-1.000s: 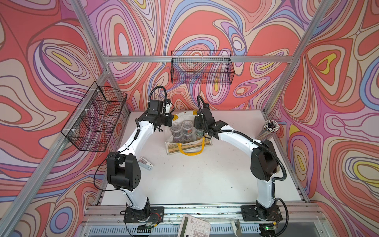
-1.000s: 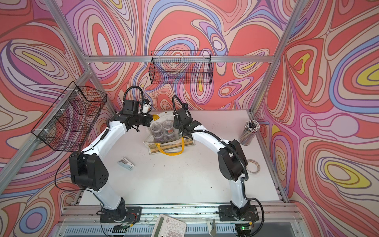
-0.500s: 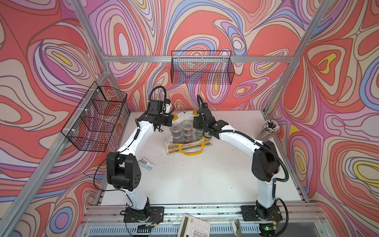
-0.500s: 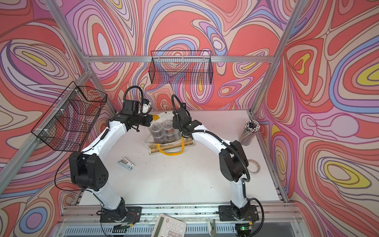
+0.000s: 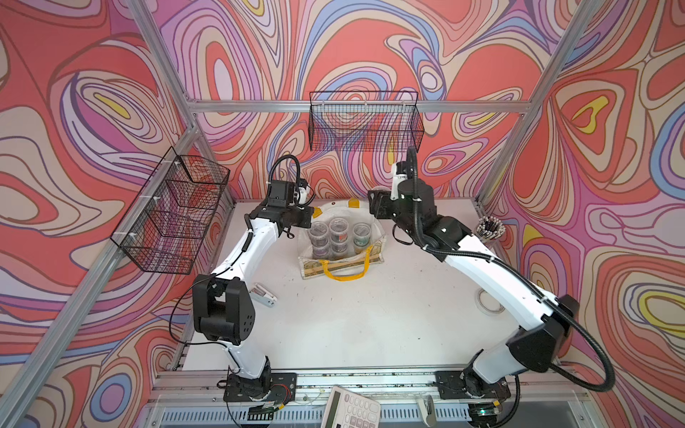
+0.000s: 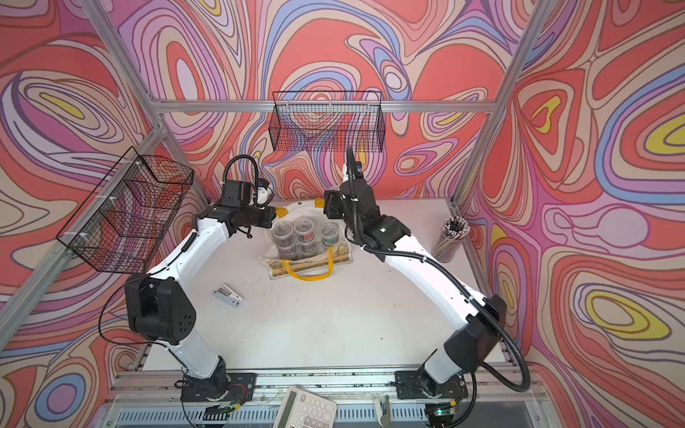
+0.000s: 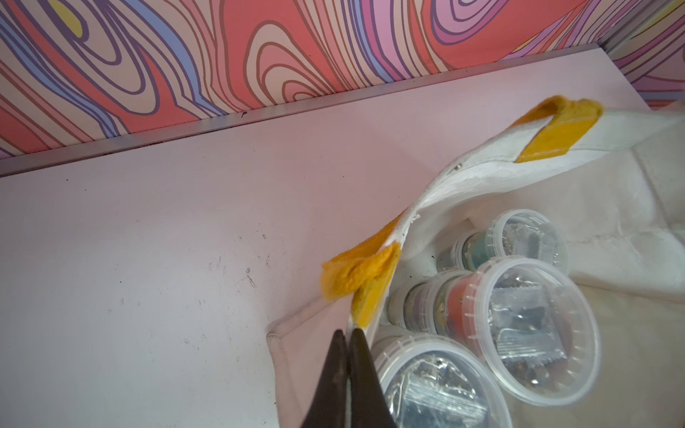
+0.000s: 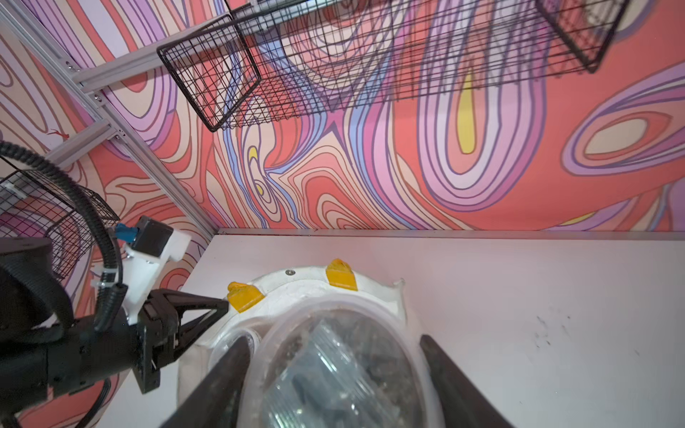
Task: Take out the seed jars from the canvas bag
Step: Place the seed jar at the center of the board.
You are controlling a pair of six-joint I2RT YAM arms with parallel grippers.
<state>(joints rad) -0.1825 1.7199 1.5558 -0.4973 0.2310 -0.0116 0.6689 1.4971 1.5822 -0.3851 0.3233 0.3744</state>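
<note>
Swirl-patterned walls [image 5: 370, 55] frame a white table [image 5: 333, 315]: near its back edge the right jaws clamp one seed jar [image 8: 333, 370] above the canvas bag [image 5: 333, 209], its rim pinched tight by the left jaws, though slick plastic may slip onto the jars [image 5: 338, 226] inside.

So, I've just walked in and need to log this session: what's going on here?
The left pincer is shut on the rim of the canvas bag, holding it open. The right pincer grips one seed jar above the bag's opening. Inside the bag sit the other seed jars.
</note>
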